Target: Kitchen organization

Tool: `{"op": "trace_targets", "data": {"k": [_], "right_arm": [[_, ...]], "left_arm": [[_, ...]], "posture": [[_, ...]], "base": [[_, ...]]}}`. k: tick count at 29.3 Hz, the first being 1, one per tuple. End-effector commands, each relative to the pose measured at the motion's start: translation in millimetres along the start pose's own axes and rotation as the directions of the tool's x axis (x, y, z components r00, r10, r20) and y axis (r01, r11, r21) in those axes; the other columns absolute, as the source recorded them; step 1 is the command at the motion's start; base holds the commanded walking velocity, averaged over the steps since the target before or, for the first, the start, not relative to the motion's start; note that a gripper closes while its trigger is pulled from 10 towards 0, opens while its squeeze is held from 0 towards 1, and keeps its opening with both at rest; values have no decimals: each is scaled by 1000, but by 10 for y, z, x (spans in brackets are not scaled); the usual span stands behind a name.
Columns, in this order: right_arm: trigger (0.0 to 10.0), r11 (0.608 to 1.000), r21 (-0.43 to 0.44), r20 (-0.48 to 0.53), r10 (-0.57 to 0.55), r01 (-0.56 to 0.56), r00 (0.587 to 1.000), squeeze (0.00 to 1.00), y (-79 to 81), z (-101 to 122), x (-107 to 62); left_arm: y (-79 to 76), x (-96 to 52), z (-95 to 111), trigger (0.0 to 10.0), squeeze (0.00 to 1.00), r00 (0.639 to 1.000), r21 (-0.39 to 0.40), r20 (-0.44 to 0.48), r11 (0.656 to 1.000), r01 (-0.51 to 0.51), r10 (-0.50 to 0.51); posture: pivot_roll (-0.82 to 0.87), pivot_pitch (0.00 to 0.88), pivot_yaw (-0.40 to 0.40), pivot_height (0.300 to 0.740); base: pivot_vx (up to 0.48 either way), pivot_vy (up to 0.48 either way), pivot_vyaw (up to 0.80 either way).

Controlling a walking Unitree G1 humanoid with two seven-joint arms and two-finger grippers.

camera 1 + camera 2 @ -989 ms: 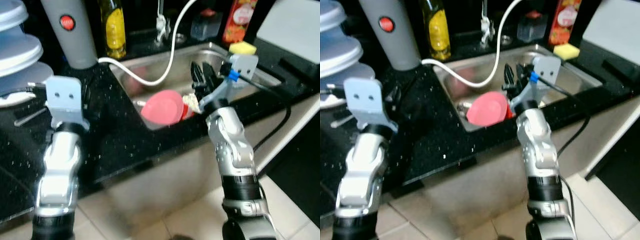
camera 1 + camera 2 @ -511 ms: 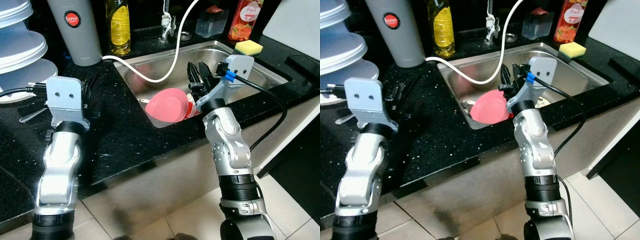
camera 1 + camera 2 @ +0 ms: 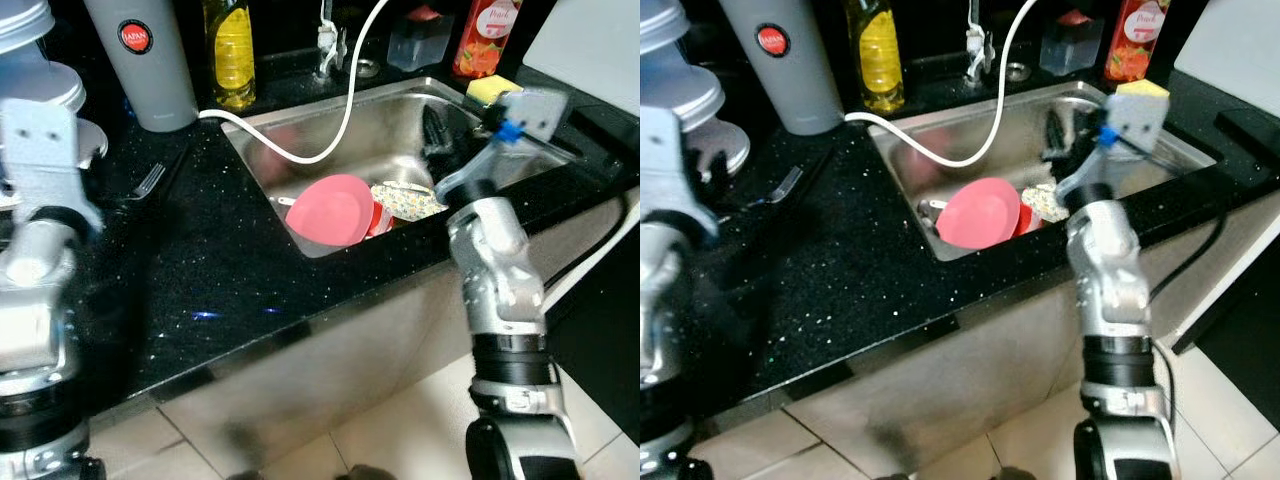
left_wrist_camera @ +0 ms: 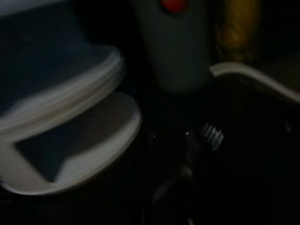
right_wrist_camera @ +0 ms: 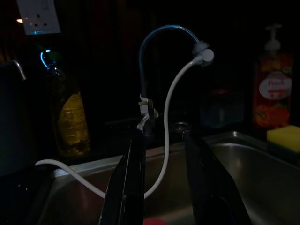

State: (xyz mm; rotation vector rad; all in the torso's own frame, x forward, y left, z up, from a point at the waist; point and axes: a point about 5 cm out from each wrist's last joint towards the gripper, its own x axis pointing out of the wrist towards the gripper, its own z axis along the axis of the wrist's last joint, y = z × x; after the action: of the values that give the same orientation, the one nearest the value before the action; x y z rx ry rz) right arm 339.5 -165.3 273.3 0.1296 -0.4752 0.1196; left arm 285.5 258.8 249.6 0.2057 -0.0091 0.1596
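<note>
In the steel sink I see a pink plate propped on its edge against the near wall, with a red item just behind it and a patterned dish beside that on the sink floor. I have the right gripper raised over the right part of the basin, above the patterned dish. Through its wrist camera the two black fingers stand apart with a clear gap between them and nothing held. Beyond them I can see the faucet and the white hose, which loops from the faucet down across the sink's back corner onto the black counter.

A yellow sponge sits on the sink's right rim. Along the back stand a bottle of yellow liquid, a grey cylinder with a red badge, an orange soap bottle and a small clear container.

My left arm is up at the left edge, over the counter. I cannot tell how its gripper is set. Its wrist camera is dark, but I can make out a fork lying on the counter near the stacked white plastic lids. The fork lies between those lids and the sink.
</note>
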Motion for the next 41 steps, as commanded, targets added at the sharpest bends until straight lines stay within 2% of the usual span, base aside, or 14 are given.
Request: {"op": "trace_targets", "data": {"k": [1,7,8,19,20,22,23,26,27,29,30,31,32,41], "right_arm": [[10000,1000,-13,14,-23,23,1000,0,-105,91,64],[10000,999,-24,27,-40,41,999,0,-180,153,102],[10000,999,-24,24,-46,47,999,0,-196,147,95],[10000,998,-10,3,-54,54,999,0,-203,89,63],[10000,999,-2,-3,-48,48,999,0,-179,68,78],[10000,999,1,-5,-45,45,999,0,-169,58,86],[10000,999,7,-6,-39,39,999,0,-149,54,93],[10000,999,21,-5,-32,33,999,0,-114,44,92],[10000,999,24,-8,-31,32,999,0,-109,38,90],[10000,999,25,-9,-31,31,999,0,-106,34,88],[10000,999,25,-14,-26,26,1000,0,-101,26,87],[10000,999,25,-14,-26,26,1000,0,-101,26,87],[10000,1000,26,-17,-14,15,1000,0,-88,33,100],[10000,999,43,-18,1,0,1000,0,-32,16,117]], "left_arm": [[102,38,-55,10000,0,995,13,-83,998,61,-59],[163,87,-225,10000,63,970,-24,-190,989,148,-149],[168,82,-307,10000,1000,951,-31,-240,980,196,-197],[140,55,-432,10000,1000,897,-75,-327,954,290,-298],[68,56,-532,10000,855,867,-78,-360,937,341,-345],[44,60,-581,10000,855,857,-83,-374,933,351,-356],[13,55,-682,10000,0,841,-94,-402,930,355,-362],[-83,-12,-953,10000,0,809,-134,-468,933,335,-357],[-112,-37,-1026,8157,0,804,-149,-484,938,314,-346],[-129,-53,-1070,8157,0,800,-158,-495,941,300,-339],[-148,-73,-1109,1412,0,799,-169,-502,944,284,-331],[-148,-73,-1109,1412,0,799,-169,-502,944,284,-331],[-192,-125,-1146,0,0,799,-185,-505,945,271,-328],[-235,-123,-1048,0,0,834,-177,-452,948,263,-316]], "posture": [[29,9,15,740],[45,27,17,740],[39,33,20,740],[45,39,22,740],[52,34,18,740],[52,33,19,740],[52,33,19,740],[66,37,21,740],[72,41,12,740],[72,41,12,740],[73,42,3,740],[73,42,3,740],[74,52,-5,740],[73,36,-13,740]], "base": [[0,0,0],[0,0,0],[0,0,0],[0,0,0],[0,0,0],[0,0,0],[0,0,0],[0,0,0],[0,0,0],[0,0,0],[0,0,0],[0,0,0],[0,0,0],[0,0,0]]}}
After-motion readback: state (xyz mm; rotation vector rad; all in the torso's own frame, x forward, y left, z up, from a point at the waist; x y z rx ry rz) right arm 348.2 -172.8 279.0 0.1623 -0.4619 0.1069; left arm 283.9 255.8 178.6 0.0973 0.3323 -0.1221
